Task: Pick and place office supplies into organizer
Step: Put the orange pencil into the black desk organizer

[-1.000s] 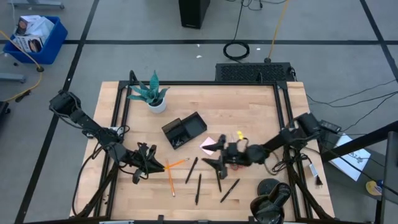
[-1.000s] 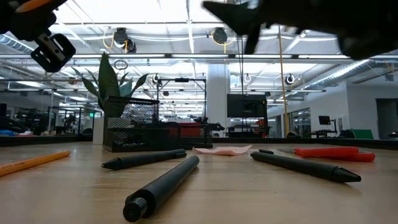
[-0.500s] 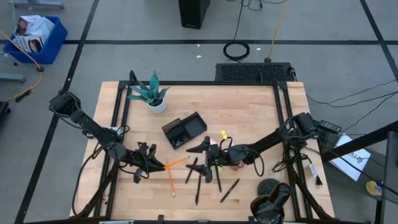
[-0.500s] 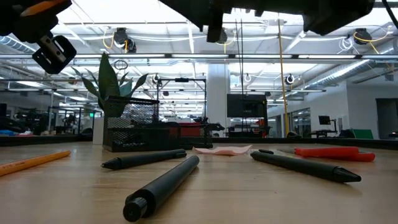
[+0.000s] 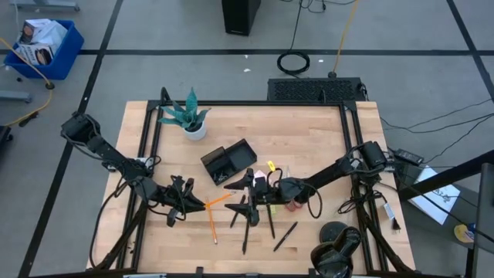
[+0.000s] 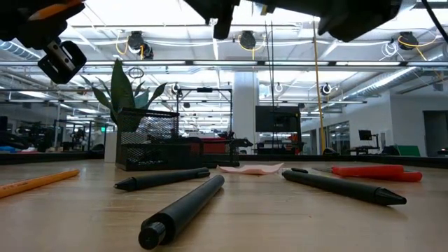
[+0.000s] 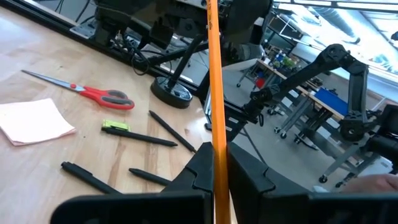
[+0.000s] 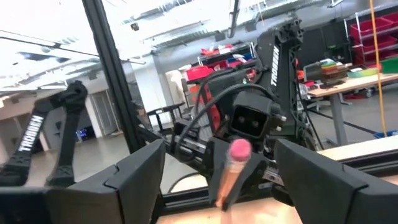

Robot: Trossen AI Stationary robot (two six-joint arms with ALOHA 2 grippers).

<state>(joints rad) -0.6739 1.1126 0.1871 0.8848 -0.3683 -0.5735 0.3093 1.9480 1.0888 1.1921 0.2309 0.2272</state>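
The left gripper (image 7: 214, 163) clenches a slim orange wooden pencil (image 7: 212, 81), facing the right gripper (image 8: 214, 180), whose fingers stand spread wide.

The right arm (image 5: 332, 171) has stretched further across the table toward nine o'clock. One second ago the right gripper (image 5: 248, 194) was near the red-handled scissors (image 7: 93, 92), and now it hangs above the black pens (image 5: 245, 220), close to the tip of the orange pencil (image 5: 219, 201) in the left gripper (image 5: 187, 202). Its fingers were partly apart and now are spread wide. The pink sticky-note pad (image 5: 259, 177), open to see before, is now mostly covered by the right arm. In the low view the dark shape of this arm has moved toward nine o'clock along the upper edge.
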